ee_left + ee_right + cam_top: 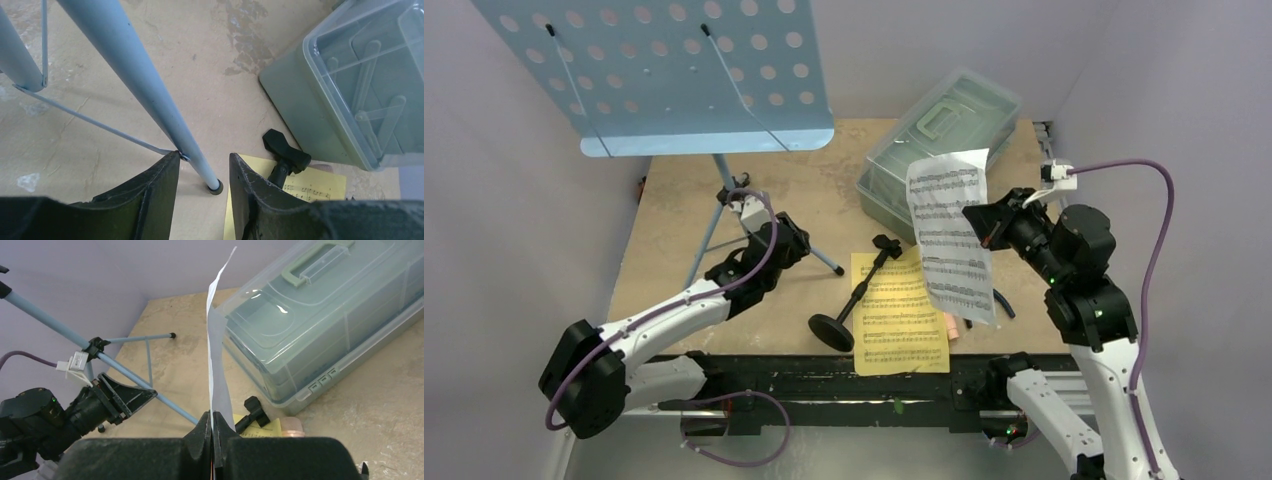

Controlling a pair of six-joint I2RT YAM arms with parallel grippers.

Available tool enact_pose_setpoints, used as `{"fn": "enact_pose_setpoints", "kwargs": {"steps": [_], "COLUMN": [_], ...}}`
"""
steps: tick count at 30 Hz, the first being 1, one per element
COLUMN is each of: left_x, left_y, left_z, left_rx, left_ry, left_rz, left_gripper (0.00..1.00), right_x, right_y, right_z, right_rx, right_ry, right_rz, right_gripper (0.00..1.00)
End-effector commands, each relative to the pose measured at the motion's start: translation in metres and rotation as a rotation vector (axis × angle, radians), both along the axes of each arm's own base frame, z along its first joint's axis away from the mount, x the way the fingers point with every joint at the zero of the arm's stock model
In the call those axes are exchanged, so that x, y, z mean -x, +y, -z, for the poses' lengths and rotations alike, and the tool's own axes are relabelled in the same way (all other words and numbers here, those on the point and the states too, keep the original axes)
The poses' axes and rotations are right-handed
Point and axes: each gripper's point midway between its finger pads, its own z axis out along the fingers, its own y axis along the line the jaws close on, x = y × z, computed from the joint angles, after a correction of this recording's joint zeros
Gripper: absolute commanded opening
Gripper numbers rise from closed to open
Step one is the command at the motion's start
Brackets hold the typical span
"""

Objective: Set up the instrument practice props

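Nearest the arm bases, the yellow sheet (902, 318) lies flat on the mottled tan table (824, 190), matte paper printed with staves. The mic stand (861, 288) lies on its side across the sheet's left edge: a thin black rod with a round disc base and a clip at the far end. The right wrist view shows the microphone (291, 429) best, a peach-pink end near the box.

The left gripper (205, 157) is in the air near a smooth pale-blue tube leg of the music stand (664, 70), above its black foot. Its fingers are apart, and its own camera shows a gap between them. The right gripper (213, 417) is pressed together on one edge of the white sheet (949, 235), which stands thin and curling.

Farther off sits the clear plastic box (944, 135) with a moulded handle. The music stand's perforated blue desk is at far left.
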Motion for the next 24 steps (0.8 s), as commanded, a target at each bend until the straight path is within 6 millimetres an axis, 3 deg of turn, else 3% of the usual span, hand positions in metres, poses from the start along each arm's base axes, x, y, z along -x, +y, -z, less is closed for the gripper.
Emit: {"fn": "enact_pose_setpoints", "kwargs": {"steps": [1, 9, 14, 19, 24], "left_x": [-0.027, -0.054, -0.047, -0.006, 0.061], "left_y": [-0.018, -0.037, -0.050, -0.072, -0.079], "left_z": [-0.023, -0.028, -0.036, -0.070, -0.136], "left_rx": [0.082, 0.074, 0.122, 0.219, 0.308], "left_ry": [-0.116, -0.160, -0.150, -0.193, -0.363], "left_rz": [-0.018, -0.015, 0.066, 0.327, 0.630], "left_gripper": [0.40, 0.40, 0.62, 0.82, 0.86], "right_x": [0.007, 0.010, 0.012, 0.019, 0.039], "right_y": [-0.006, -0.003, 0.019, 0.059, 0.098], "right_z": [-0.021, -0.016, -0.009, -0.001, -0.032], "right_rx": [0.022, 0.036, 0.043, -0.083, -0.280], "right_ry": [-0.061, -0.041, -0.019, 0.051, 0.013], "right_rz": [0.011, -0.014, -0.157, -0.386, -0.703], "right_gripper": [0.00, 0.00, 0.00, 0.00, 0.00]}}
